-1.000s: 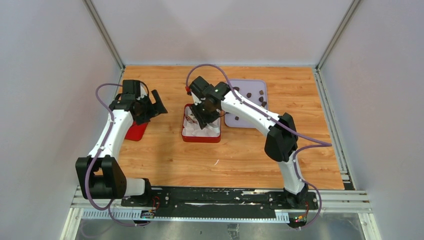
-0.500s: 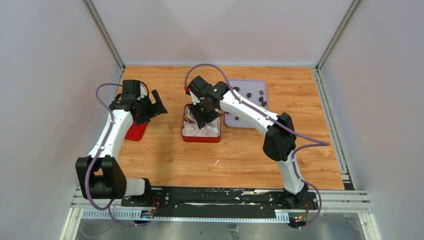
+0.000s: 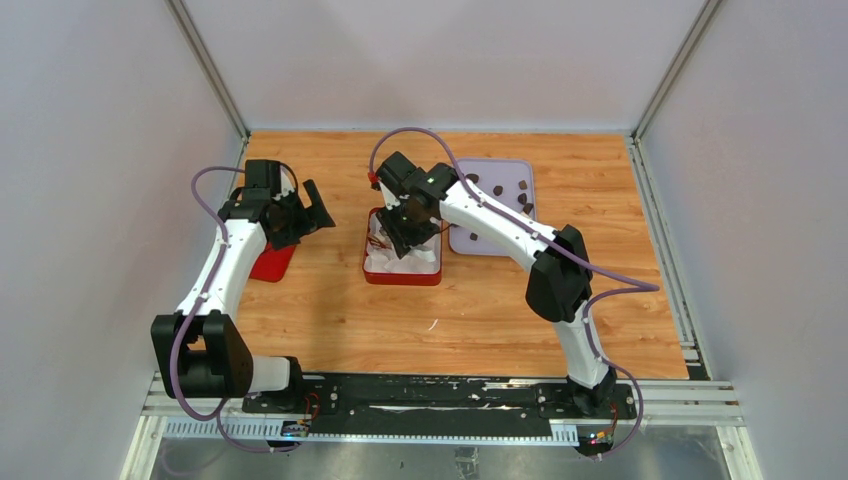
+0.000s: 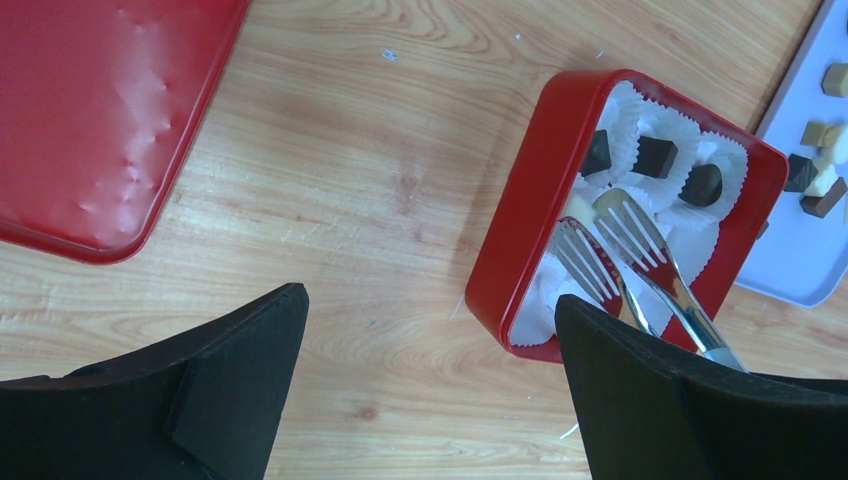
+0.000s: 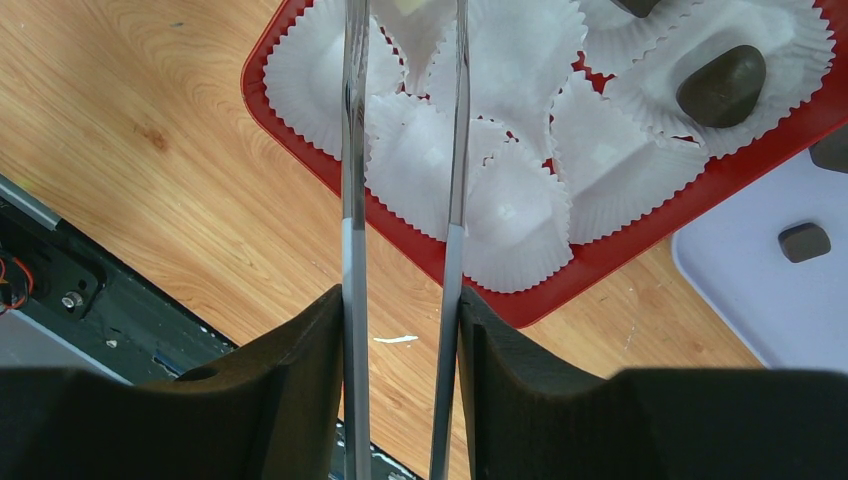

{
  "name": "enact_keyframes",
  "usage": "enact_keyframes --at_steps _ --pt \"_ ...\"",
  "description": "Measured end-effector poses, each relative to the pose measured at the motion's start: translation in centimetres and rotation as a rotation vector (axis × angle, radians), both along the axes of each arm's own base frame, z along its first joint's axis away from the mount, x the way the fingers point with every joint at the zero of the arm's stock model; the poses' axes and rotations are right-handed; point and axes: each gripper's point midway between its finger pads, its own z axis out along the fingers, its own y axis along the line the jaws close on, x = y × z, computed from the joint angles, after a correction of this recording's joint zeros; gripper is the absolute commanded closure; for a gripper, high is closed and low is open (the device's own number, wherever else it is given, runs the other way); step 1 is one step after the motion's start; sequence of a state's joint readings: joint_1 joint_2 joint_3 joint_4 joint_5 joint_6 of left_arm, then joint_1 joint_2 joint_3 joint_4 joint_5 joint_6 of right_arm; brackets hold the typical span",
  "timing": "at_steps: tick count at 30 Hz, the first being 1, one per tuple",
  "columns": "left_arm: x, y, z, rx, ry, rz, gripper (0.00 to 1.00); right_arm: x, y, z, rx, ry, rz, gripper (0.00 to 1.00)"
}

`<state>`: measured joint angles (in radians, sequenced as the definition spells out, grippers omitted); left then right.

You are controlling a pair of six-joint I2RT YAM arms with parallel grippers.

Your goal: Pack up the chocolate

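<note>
Seemingly mid-placement, the right gripper, clenched on the tongs, should lower their tips into an empty paper cup of the red box before easing, the left gripper gaping idle, chocolate partly in cups, partly on the tray at the box's two o'clock, no legible writing

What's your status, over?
Left fingers open, empty. Right fingers shut on tongs over red box. Three dark chocolates in cups, more on tray. Nothing in the way.
</note>
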<state>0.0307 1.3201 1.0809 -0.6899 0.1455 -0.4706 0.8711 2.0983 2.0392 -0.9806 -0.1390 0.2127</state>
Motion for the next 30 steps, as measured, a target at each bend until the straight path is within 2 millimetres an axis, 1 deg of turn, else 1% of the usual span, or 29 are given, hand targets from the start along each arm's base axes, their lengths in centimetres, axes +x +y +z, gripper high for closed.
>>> enact_keyframes --at_steps 7,16,19,21,23,24,26,27,28,30 --pt "0.0 0.0 0.0 -0.001 0.0 0.0 0.0 0.0 0.0 0.0 0.0 0.0 0.0 0.54" --pt "0.0 -0.1 0.0 -0.003 0.0 -0.003 0.0 0.0 0.0 0.1 0.0 -0.004 -0.002 0.57" --pt "0.0 -0.1 0.0 -0.004 0.0 -0.003 0.0 0.1 -0.3 0.9 0.004 -0.023 -0.008 0.58" --pt "0.0 -0.1 0.0 -0.006 0.0 -0.004 0.0 0.2 -0.9 2.3 0.014 -0.053 -0.019 0.61" --pt "0.0 -0.1 0.0 -0.007 0.0 -0.005 0.0 0.1 -2.1 3.8 0.028 -0.083 -0.038 0.65" --pt "0.0 -0.2 0.0 -0.007 0.0 -0.006 0.0 0.0 -3.2 5.0 0.038 -0.104 -0.055 0.67" --pt "0.0 -0.2 0.0 -0.008 0.0 -0.007 0.0 0.2 -5.4 6.3 0.042 -0.137 -0.098 0.72" --pt "0.0 -0.2 0.0 -0.008 0.0 -0.009 0.0 0.5 -7.3 7.0 0.043 -0.157 -0.141 0.78" --pt "0.0 -0.2 0.0 -0.009 0.0 -0.011 0.0 1.0 -8.9 7.3 0.036 -0.17 -0.183 0.85" --pt "-0.1 -0.3 0.0 -0.012 0.0 -0.015 0.0 2.3 -13.5 7.1 0.015 -0.18 -0.312 0.94"
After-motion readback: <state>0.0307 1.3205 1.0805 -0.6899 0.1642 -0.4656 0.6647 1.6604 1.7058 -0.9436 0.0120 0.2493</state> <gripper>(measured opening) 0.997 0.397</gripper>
